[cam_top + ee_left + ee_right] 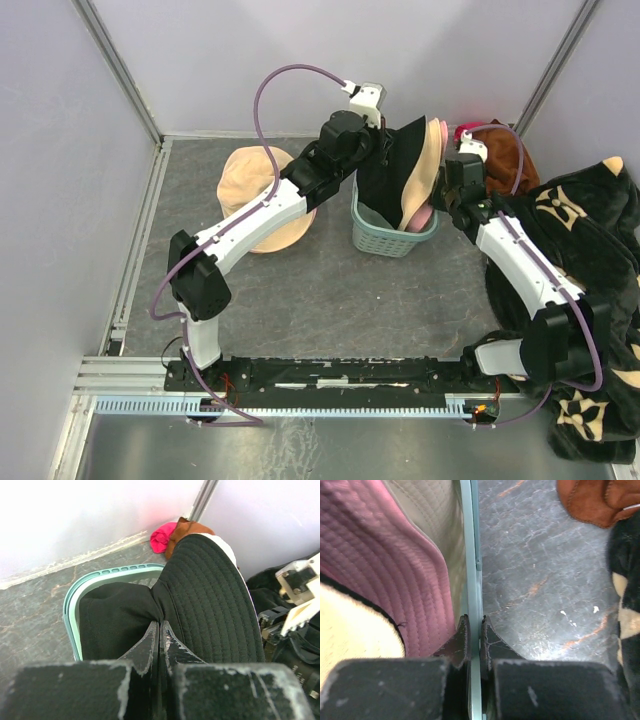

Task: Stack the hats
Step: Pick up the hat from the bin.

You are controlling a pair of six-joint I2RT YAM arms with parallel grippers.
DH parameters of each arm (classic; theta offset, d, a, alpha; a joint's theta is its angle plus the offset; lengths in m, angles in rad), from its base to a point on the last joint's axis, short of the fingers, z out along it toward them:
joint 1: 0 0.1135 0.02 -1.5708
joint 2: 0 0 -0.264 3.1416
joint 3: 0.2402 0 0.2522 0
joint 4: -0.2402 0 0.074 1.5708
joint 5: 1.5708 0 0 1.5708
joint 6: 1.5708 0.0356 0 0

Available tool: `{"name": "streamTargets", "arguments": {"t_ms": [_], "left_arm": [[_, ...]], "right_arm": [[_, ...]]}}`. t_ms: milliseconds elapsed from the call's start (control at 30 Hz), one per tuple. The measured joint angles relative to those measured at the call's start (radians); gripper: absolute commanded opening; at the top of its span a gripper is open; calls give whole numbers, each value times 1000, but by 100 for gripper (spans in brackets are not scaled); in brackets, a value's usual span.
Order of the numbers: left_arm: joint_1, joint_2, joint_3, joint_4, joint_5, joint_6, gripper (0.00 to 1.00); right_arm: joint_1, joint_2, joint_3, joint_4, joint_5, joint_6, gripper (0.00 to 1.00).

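A teal basket at the back middle holds several hats on edge. A black bucket hat sticks up out of it, with a beige hat behind it and a pink hat lower down. My left gripper is shut on the black hat, pinching the fabric where crown meets brim. My right gripper is shut on the basket's right rim; its fingertips straddle the wall, and the pink hat lies just inside. Another beige hat lies flat on the table left of the basket.
A rust-brown cloth and a bright pink item sit in the back right corner. A black blanket with beige floral pattern covers the right side beside my right arm. White walls close in behind and on both sides.
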Motion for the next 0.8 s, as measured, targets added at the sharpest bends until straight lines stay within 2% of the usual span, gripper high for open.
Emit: {"name": "streamTargets", "arguments": {"t_ms": [433, 800], "left_arm": [[-3, 1, 56, -24, 138, -56, 3], [-3, 12, 64, -35, 154, -59, 3]], "right_arm": [[1, -7, 2, -77, 183, -87, 1], [-12, -8, 2, -84, 218, -95, 1]]}}
